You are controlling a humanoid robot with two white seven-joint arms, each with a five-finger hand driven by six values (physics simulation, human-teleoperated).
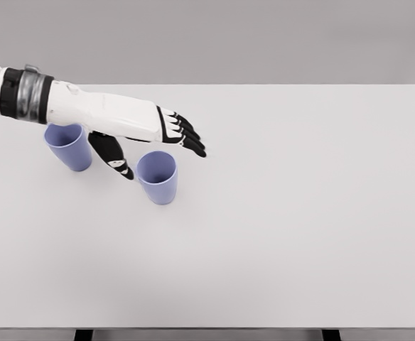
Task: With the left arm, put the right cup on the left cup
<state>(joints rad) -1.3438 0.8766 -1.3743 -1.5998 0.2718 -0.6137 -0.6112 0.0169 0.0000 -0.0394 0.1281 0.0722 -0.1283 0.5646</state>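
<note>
Two light purple cups stand upright on the white table (286, 213). The left cup (69, 147) sits partly behind my left forearm. The right cup (157, 177) stands a little nearer and to the right. My left hand (161, 153) hovers just above and behind the right cup, fingers (187, 135) stretched out past its rim, thumb pointing down between the two cups. The hand holds nothing. My right arm does not show.
The table's far edge (264, 85) runs behind the cups and its front edge (207, 328) lies at the bottom of the view. A plain grey wall stands beyond.
</note>
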